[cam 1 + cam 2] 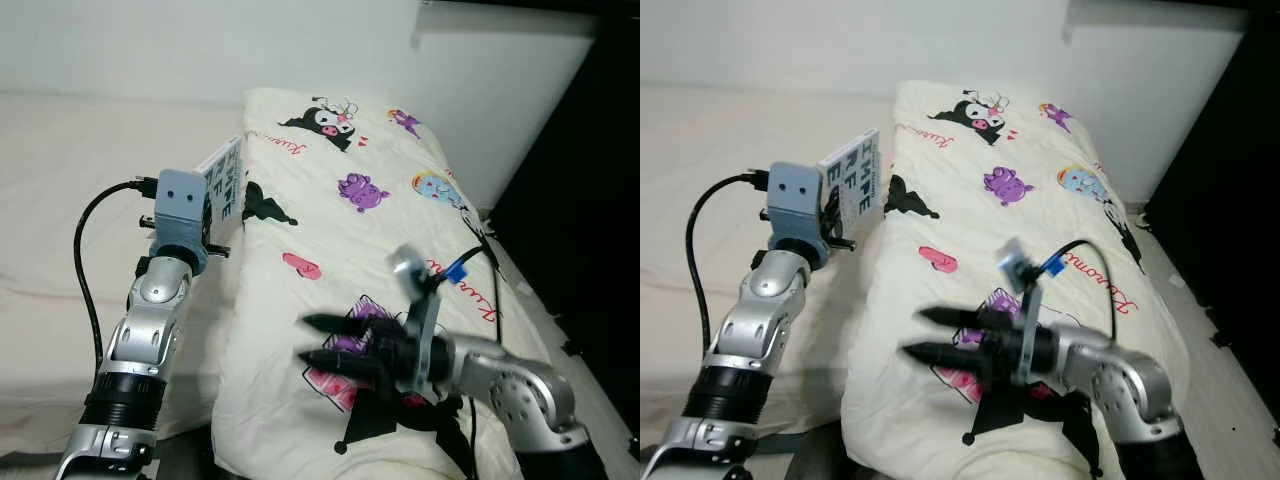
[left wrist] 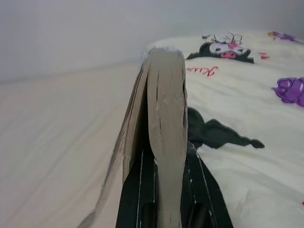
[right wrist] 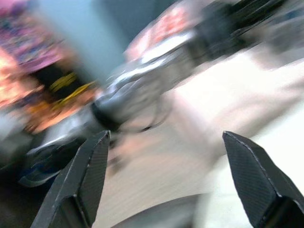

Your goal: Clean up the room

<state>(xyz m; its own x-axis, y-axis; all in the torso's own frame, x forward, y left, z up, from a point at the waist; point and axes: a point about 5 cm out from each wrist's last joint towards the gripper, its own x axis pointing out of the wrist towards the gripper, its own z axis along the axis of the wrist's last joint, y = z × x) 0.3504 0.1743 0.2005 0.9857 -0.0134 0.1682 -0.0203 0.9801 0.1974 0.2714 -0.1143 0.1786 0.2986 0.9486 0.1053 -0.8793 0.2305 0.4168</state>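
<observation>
- Right gripper, nearest the lens, spread and empty, above cream cartoon-print quilt.
- White-covered paperback book clamped in left gripper, raised beside quilt's edge.
- Judgement: book collected, not yet stowed; tidying unfinished.

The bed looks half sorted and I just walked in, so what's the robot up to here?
The left gripper is shut on a book, holding it upright above the bed, next to the cartoon-print quilt. The right gripper is open, with nothing between its fingers, hovering over the near end of the quilt. The right wrist view is blurred.
</observation>
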